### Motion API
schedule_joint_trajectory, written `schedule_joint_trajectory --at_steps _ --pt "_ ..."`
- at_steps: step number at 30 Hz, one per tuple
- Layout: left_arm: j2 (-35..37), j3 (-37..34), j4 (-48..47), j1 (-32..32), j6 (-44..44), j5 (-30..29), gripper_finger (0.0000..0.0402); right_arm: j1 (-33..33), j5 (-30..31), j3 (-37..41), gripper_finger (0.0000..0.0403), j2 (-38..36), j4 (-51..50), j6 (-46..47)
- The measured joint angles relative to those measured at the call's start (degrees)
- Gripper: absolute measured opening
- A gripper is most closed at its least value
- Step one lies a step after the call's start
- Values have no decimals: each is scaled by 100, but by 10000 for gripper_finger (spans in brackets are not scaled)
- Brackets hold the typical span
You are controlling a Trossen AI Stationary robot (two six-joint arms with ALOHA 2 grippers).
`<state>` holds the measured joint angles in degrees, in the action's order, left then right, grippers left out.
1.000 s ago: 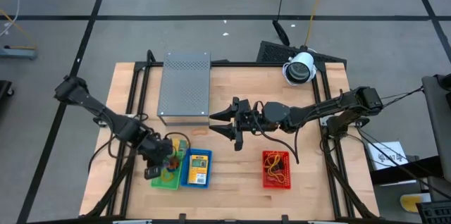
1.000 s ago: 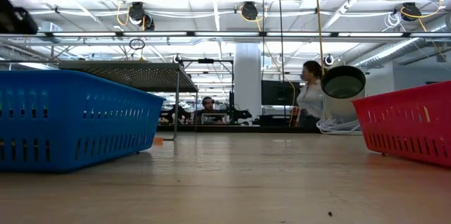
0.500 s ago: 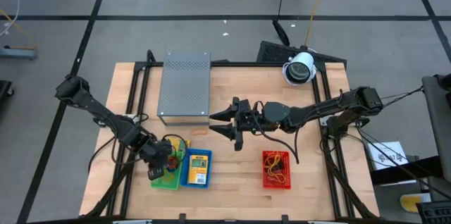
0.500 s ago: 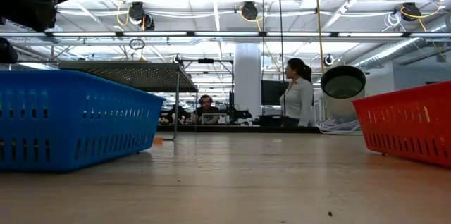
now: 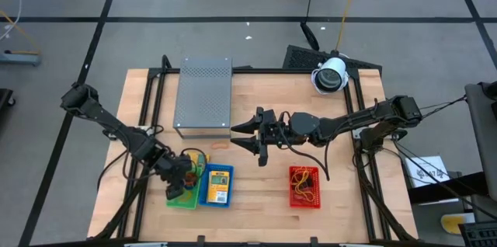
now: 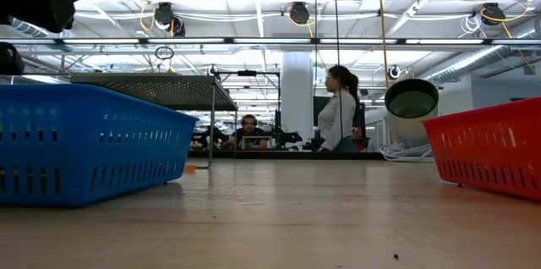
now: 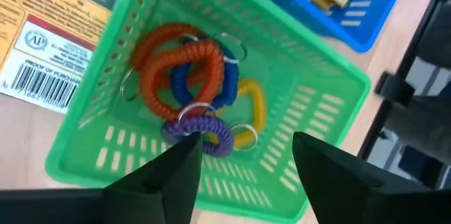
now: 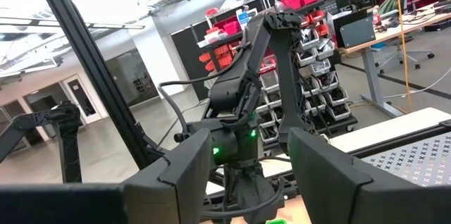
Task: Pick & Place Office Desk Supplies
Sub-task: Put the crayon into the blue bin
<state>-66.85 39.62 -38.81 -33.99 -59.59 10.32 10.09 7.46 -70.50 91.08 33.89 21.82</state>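
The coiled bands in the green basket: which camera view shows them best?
The left wrist view: it looks straight into the green basket at the coiled bands. The high view shows the basket mostly under the left pincer; the others show nothing.

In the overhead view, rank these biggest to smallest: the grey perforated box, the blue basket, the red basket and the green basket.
1. Grey perforated box, clearly largest.
2. Red basket and blue basket look about alike; no ranking between them.
3. Green basket unsure: the left gripper covers part of it.

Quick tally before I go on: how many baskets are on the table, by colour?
Green basket: 1
Blue basket: 1
Red basket: 1
Total: 3
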Motion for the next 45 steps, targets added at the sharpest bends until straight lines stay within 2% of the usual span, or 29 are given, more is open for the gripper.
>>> schedule_joint_trajectory --at_steps 8,20,26,36,45 --pt "99 2 310 71 63 -252 236 1 0 0 180 0 -9 0" --pt "1008 2 293 69 -265 -1140 237 13 -20 0 180 1 -100 153" --pt "1251 2 256 152 -408 -1611 237 15 -9 0 180 5 -759 503" --pt "1266 4 770 508 137 -1619 237 133 -7 0 180 5 -1243 603" --pt "1248 7 718 984 283 -1350 237 129 -4 0 180 5 -1311 603"
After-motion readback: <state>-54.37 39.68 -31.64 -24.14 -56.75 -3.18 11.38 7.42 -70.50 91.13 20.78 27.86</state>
